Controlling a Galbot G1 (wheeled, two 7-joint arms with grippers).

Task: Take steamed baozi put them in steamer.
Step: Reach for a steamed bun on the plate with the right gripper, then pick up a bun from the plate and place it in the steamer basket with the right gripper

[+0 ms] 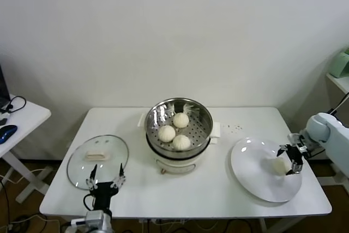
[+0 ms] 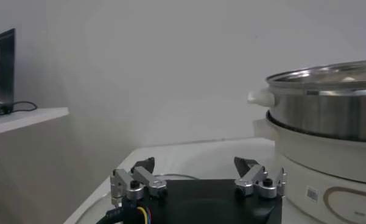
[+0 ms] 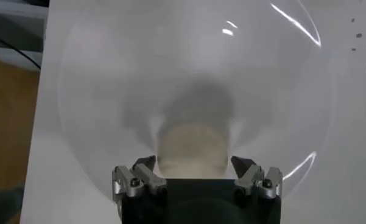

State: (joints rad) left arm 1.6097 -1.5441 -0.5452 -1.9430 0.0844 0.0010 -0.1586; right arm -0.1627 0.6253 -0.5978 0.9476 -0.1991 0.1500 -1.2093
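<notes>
Centrally on the white rectangular table stands the round shiny stainless-steel steamer basket, seated on a white electric cooker base with side handles. Three small cream-white dome-shaped steamed baozi lie inside on the perforated bottom: one toward the far side, one to the left and one nearest the front, the three close together.

To the right of the steamer, a flat round white plate rests on the table. The fourth steamed baozi sits on the right part of this plate. The right hand is over that bun; in the right wrist view its two dark fingers stand spread apart, one on each side of the pale bun, with a visible gap on both sides, so the hand is open and not gripping.

On the left of the table, near the front, lies a round glass lid with a pale handle at its middle. The left hand hovers by the lid's near edge, fingers wide apart and holding nothing; its wrist view shows the steel wall of the steamer off to one side.

A second white table with a blue mouse stands further left.
</notes>
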